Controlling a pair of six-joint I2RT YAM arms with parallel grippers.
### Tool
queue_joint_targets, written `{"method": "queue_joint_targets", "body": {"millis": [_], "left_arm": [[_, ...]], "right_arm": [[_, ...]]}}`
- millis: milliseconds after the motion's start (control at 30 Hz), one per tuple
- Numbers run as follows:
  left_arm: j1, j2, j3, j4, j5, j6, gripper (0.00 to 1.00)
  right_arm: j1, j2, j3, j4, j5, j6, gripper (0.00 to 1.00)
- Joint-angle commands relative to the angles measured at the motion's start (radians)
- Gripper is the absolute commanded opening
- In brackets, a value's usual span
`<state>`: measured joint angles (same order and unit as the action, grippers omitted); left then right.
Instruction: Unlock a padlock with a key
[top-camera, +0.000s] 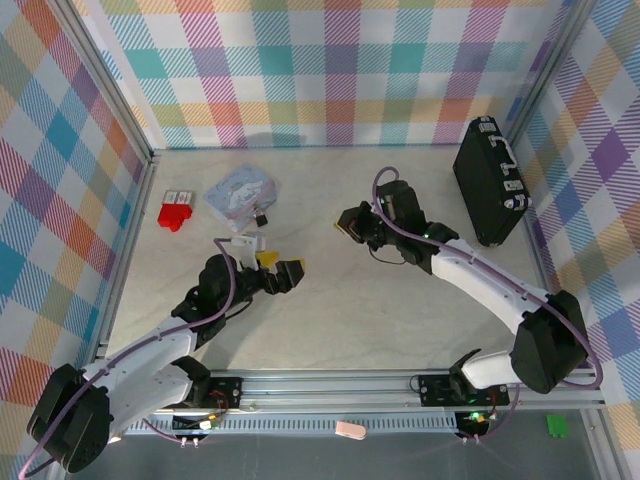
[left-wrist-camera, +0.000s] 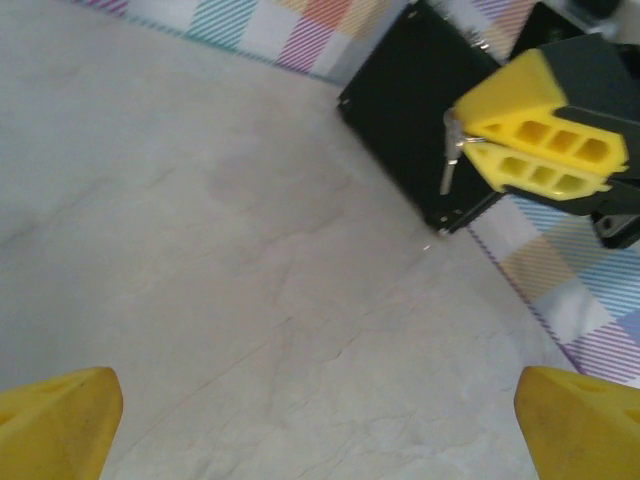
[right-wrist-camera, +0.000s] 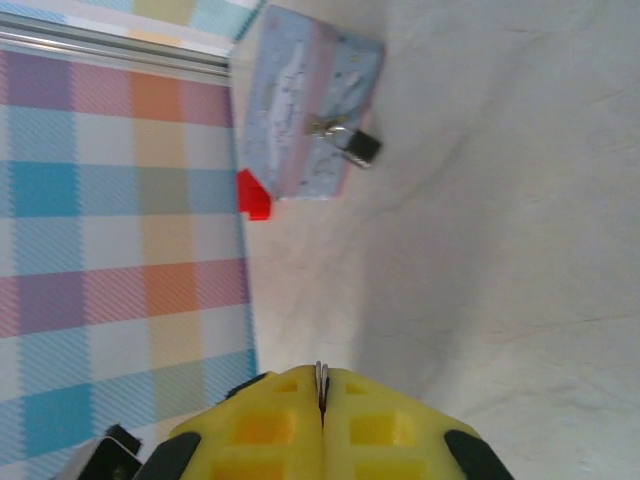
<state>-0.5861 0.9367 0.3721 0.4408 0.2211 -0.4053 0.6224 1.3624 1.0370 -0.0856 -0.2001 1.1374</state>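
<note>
A pale table (top-camera: 330, 310) sits between plaid walls (top-camera: 330, 70); nearest, the left gripper (top-camera: 272, 262) stands spread wide, holding nothing; the right gripper (top-camera: 349, 226) is clamped on the key (left-wrist-camera: 449, 165) (a thin sliver between its yellow pads); farther off, the padlock (top-camera: 262, 215) lies against the tin (top-camera: 238, 193), well apart from the key; a black case (top-camera: 490, 180) lies far right.

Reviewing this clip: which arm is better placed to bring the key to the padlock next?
Right. The right gripper is shut on the key and faces the padlock by the pastel tin. The left gripper is open and empty, likely better for steadying the padlock.
</note>
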Motion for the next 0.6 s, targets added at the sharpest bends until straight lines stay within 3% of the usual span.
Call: {"method": "queue_joint_targets", "body": {"millis": [0, 200, 333, 567], "left_arm": [[-0.036, 0.057, 0.033, 0.213, 0.032, 0.094, 0.98], [-0.055, 0.244, 0.103, 0.417, 0.135, 0.139, 0.94], [-0.054, 0.346, 0.137, 0.541, 0.13, 0.186, 0.86], [-0.055, 0.467, 0.215, 0.642, 0.156, 0.263, 0.61]], "right_arm": [[0.018, -0.05, -0.037, 0.207, -0.027, 0.127, 0.0], [0.029, -0.087, -0.083, 0.318, -0.021, 0.211, 0.0], [0.044, -0.118, -0.091, 0.355, -0.016, 0.234, 0.0], [0.054, -0.178, -0.122, 0.34, 0.001, 0.235, 0.0]]}}
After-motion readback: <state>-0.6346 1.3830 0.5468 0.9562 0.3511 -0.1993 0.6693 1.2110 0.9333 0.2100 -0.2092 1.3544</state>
